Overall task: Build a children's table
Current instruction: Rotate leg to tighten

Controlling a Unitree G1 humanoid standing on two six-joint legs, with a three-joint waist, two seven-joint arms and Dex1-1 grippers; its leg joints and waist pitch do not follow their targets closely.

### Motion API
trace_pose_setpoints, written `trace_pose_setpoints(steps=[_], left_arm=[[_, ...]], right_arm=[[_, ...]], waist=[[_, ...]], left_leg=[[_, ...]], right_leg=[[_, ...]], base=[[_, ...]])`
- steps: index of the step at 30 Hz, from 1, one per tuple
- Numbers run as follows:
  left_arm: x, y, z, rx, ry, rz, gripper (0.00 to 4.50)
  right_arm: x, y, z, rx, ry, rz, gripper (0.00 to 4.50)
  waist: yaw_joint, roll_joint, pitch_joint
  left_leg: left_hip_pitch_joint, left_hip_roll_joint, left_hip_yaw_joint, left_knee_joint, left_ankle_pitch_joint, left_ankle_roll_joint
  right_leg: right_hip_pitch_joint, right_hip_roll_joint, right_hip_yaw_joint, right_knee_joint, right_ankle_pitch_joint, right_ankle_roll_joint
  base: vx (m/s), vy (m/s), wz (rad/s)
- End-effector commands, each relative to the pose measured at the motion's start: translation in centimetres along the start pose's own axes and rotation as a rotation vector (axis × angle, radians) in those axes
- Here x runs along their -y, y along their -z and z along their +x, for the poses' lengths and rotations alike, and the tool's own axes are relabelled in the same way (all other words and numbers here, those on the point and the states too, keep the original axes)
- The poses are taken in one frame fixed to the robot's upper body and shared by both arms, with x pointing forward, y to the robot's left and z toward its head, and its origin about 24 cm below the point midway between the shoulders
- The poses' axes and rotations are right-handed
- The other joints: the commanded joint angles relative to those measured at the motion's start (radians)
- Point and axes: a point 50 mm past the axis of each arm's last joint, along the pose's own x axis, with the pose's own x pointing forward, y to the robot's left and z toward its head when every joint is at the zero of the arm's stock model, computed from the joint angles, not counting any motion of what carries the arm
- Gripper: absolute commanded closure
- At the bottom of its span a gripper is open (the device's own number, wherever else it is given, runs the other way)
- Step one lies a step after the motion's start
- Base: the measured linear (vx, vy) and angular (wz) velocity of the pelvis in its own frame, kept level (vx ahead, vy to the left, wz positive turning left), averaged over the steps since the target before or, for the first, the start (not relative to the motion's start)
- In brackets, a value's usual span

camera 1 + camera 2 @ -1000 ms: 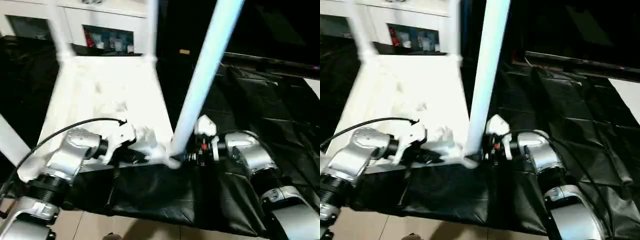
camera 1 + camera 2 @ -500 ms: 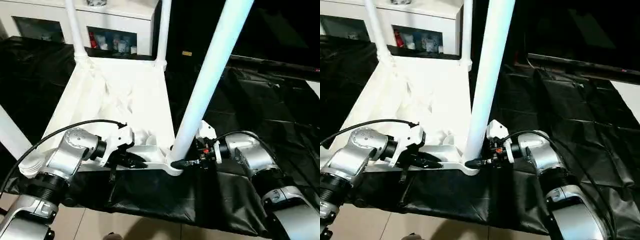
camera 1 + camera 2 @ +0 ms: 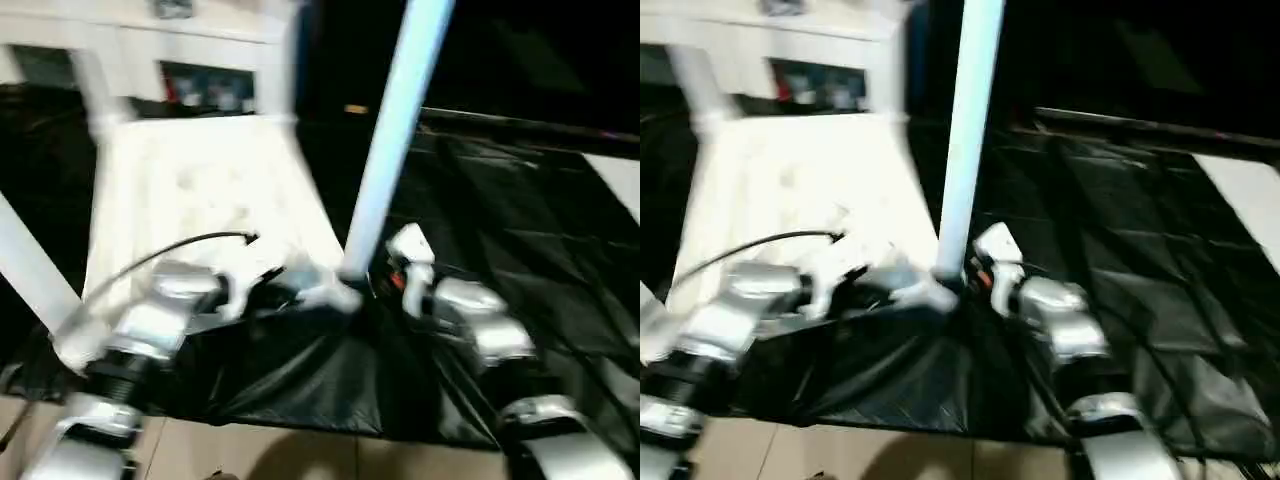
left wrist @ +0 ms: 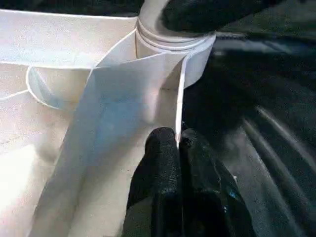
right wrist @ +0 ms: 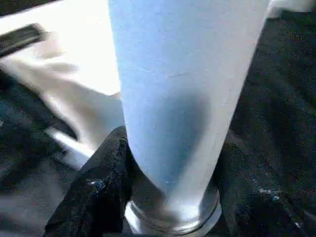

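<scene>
Table top point(image 3: 190, 190) underside up, leg point(image 3: 395, 140) upright, right hand point(image 5: 168, 197) around it, left hand point(image 4: 177, 148) pinching rib.

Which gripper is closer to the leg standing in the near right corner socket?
Right. The right gripper has its fingers around the leg base; the left gripper pinches the tabletop rim beside it.

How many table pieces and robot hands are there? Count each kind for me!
Table top: 1
Table legs: 4
Robot hands: 2 (left hand, right hand)
Total: 7
</scene>
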Motion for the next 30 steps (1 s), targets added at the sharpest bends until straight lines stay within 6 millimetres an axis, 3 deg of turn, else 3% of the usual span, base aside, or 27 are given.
trace_pose_setpoints(steps=[1, 2, 3, 7, 8, 9, 13, 16, 20, 22, 25, 27, 28, 30], left_arm=[[0.4, -2.9, 1.2, 0.133, -0.125, -0.013, 4.5], [0.4, -2.9, 1.2, 0.133, -0.125, -0.013, 4.5], [1.2, -3.2, 2.0, 0.127, -0.13, -0.013, 4.5], [2.2, -3.5, 2.7, 0.128, -0.107, -0.002, 4.5], [2.3, -3.6, 2.7, 0.129, -0.099, -0.001, 4.5], [2.4, -3.6, 2.7, 0.131, -0.089, 0.007, 4.5], [2.3, -3.4, 2.1, 0.13, -0.053, 0.029, 4.5], [1.9, -3.0, 1.1, 0.134, -0.002, 0.059, 4.5], [2.2, -2.7, 0.3, 0.15, 0.095, 0.11, 4.5], [2.4, -1.9, -0.7, 0.126, 0.196, 0.134, 4.5], [2.2, -1.7, -1.1, 0.12, 0.215, 0.134, 4.5], [1.8, -1.4, -1.7, 0.117, 0.242, 0.137, 4.5], [1.6, -1.3, -2.1, 0.12, 0.259, 0.133, 4.5], [1.4, -1.2, -2.5, 0.126, 0.273, 0.122, 4.5]], right_arm=[[-4.3, 3.1, 2.6, -0.139, -0.033, 0.096, 2.38], [-4.3, 3.1, 2.6, -0.139, -0.033, 0.096, 2.38], [-5.2, 2.7, 3.8, -0.121, 0.03, 0.128, 2.38], [-6.8, 1.4, 5.1, -0.058, 0.004, 0.084, 2.38], [-6.9, 1.3, 5.1, -0.049, -0.005, 0.076, 2.08], [-6.7, 1.1, 5.0, -0.037, -0.007, 0.079, 1.76], [-5.6, 1.1, 4.3, -0.029, -0.006, 0.084, 1.4], [-3.8, 1.1, 3.3, -0.058, -0.014, 0.012, 1.4], [-2.0, 1.0, 2.2, -0.081, -0.056, -0.022, 1.4], [-0.8, 0.6, 0.9, -0.109, -0.16, -0.076, 1.4], [-0.4, 0.5, 0.4, -0.121, -0.217, -0.096, 1.4], [0.0, 0.3, -0.4, -0.139, -0.299, -0.137, 1.4], [0.1, 0.2, -0.8, -0.15, -0.358, -0.148, 1.4], [0.2, 0.0, -1.3, -0.156, -0.431, -0.156, 1.4]], waist=[[-0.002, 0.005, -0.041], [-0.003, 0.007, -0.04], [-0.01, 0.005, -0.042], [-0.021, 0.003, -0.041], [-0.022, 0.006, -0.043], [-0.023, 0.003, -0.044], [-0.023, 0.006, -0.043], [-0.022, 0.006, -0.044], [-0.016, 0.007, -0.049], [-0.009, 0.007, -0.054], [0.004, 0.007, -0.056], [0.008, 0.006, -0.058], [0.008, -0.003, -0.059], [0.01, 0.001, -0.058]], left_leg=[[-0.006, -0.014, 0.003, -0.073, -0.353, -0.016], [-0.005, -0.015, 0.001, -0.072, -0.362, -0.019], [-0.004, -0.016, -0.002, -0.072, -0.379, -0.022], [0.004, -0.017, -0.002, -0.071, -0.418, -0.009], [0.002, -0.017, -0.002, -0.073, -0.41, -0.004], [-0.001, -0.015, -0.001, -0.076, -0.397, 0.001], [-0.003, -0.014, 0.001, -0.078, -0.394, 0.007], [-0.005, -0.014, 0.004, -0.076, -0.375, 0.012], [-0.004, -0.009, 0.008, -0.074, -0.326, 0.02], [-0.005, -0.008, 0.012, -0.07, -0.278, 0.029], [-0.006, -0.007, 0.02, -0.062, -0.197, 0.048], [-0.012, -0.009, 0.019, -0.06, -0.162, 0.048], [-0.013, -0.009, 0.02, -0.06, -0.154, 0.052], [-0.012, -0.009, 0.02, -0.058, -0.148, 0.059]], right_leg=[[0.037, -0.046, 0.031, -0.107, -0.556, -0.067], [0.037, -0.046, 0.028, -0.11, -0.577, -0.06], [0.036, -0.046, 0.024, -0.113, -0.592, -0.044], [0.027, -0.043, 0.02, -0.122, -0.584, -0.041], [0.03, -0.043, 0.021, -0.121, -0.566, -0.043], [0.033, -0.042, 0.023, -0.117, -0.531, -0.051], [0.032, -0.041, 0.027, -0.113, -0.496, -0.067], [0.035, -0.042, 0.03, -0.11, -0.472, -0.079], [0.038, -0.043, 0.036, -0.098, -0.384, -0.125], [0.042, -0.04, 0.038, -0.087, -0.304, -0.155], [0.042, -0.036, 0.043, -0.066, -0.157, -0.205], [0.052, -0.035, 0.041, -0.054, -0.106, -0.219], [0.053, -0.034, 0.04, -0.054, -0.098, -0.22], [0.054, -0.036, 0.041, -0.051, -0.088, -0.227]], base=[[0.0, 0.0, 0.0], [0.0, 0.0, 0.0], [0.0, 0.0, 0.0], [0.0, 0.0, 0.0], [0.0, 0.0, 0.0], [0.0, 0.0, 0.0], [0.0, 0.0, 0.0], [0.0, 0.0, 0.0], [0.0, 0.0, 0.0], [0.0, 0.0, 0.0], [0.035, -0.01, 0.05], [0.0, 0.0, 0.0], [0.0, 0.0, 0.0], [0.0, 0.0, 0.0]])
